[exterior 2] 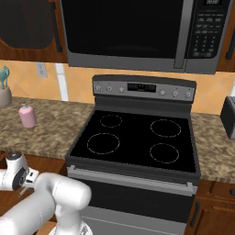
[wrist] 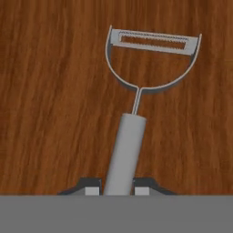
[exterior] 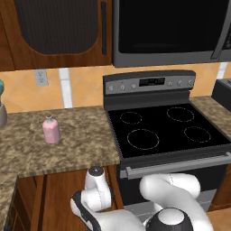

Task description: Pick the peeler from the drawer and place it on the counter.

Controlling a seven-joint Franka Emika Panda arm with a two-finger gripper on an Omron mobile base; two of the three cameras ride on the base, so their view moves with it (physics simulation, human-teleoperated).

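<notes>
The peeler (wrist: 136, 104) is seen in the hand view lying flat on the reddish-brown wooden floor of the drawer (wrist: 50, 91), its looped head with the slotted blade toward the top of that view and its straight grey handle running down between the two dark fingertips. The gripper (wrist: 117, 191) is closed on the lower part of that handle, a fingertip (wrist: 92, 186) pressed to each side, so the peeler is grasped while it rests on the wood. In the left base view the arm (exterior: 97, 194) is bent low, below the front edge of the counter (exterior: 67, 149) and just left of the stove (exterior: 167, 131), reaching down before the brown cabinet fronts. The speckled counter is seen on both sides of the stove. A pink bottle (exterior: 51, 130) stands upright on the counter left of the stove, well apart from the edge. A wall outlet (exterior: 41, 77) is set in the tan backsplash above and behind the bottle. A microwave (exterior 2: 137, 32) is mounted above the stove.
</notes>
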